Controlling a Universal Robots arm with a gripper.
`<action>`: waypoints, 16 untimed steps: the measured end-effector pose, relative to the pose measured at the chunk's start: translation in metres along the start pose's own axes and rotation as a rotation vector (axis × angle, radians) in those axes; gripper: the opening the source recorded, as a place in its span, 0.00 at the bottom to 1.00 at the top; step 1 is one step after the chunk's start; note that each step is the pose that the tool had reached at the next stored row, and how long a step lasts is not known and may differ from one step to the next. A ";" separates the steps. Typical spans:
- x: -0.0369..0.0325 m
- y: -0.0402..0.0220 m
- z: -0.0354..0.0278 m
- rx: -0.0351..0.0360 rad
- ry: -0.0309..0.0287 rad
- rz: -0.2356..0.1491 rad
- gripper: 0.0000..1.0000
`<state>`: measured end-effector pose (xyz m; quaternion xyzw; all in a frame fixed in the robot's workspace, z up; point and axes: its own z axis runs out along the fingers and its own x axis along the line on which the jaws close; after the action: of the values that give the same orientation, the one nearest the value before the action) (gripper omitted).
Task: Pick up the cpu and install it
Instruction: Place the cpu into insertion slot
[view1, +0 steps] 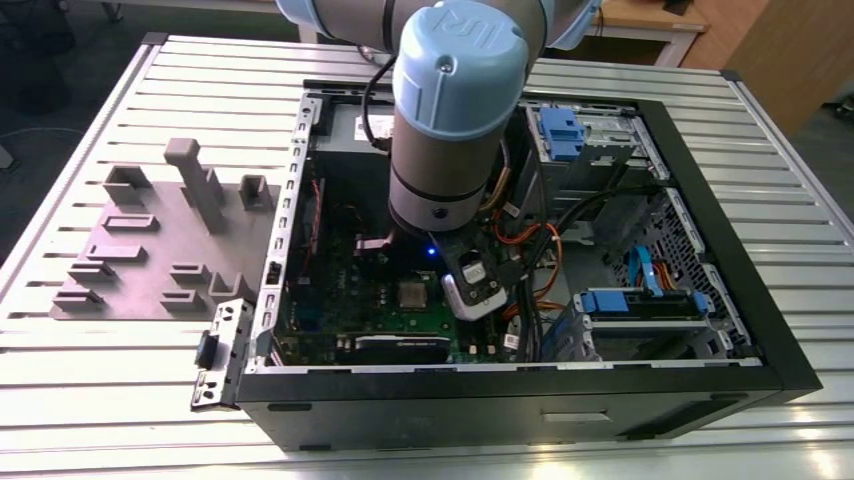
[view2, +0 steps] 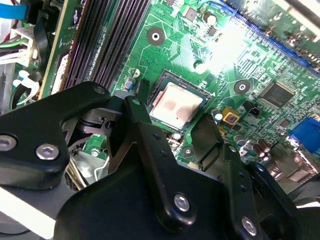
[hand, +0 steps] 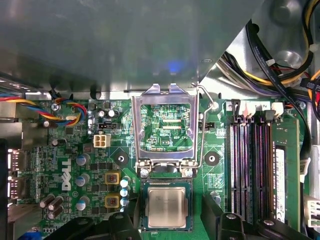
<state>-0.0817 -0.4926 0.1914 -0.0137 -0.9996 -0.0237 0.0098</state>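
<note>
The small, flat, silvery-grey square cpu (hand: 166, 206) lies in its socket on the green motherboard (hand: 120, 145), just below the centre of the exterior view. The black gripper (hand: 170, 217) is part open, with one finger on each side of the chip and nothing held. The silver metal socket frame (hand: 165, 125) stands raised beside it.

Matt silvery metal cpu (hand: 166, 206), glossy green motherboard (hand: 75, 145), shiny metal socket frame (hand: 135, 130)
</note>
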 end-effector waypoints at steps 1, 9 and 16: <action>0.0000 -0.0005 0.0000 0.0000 0.0000 0.000 0.61; -0.0018 -0.0029 0.0004 0.0001 0.0001 0.000 0.61; -0.0042 -0.0035 0.0003 0.0000 0.0000 0.000 0.61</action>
<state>-0.0776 -0.4961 0.1908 -0.0136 -0.9996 -0.0237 0.0098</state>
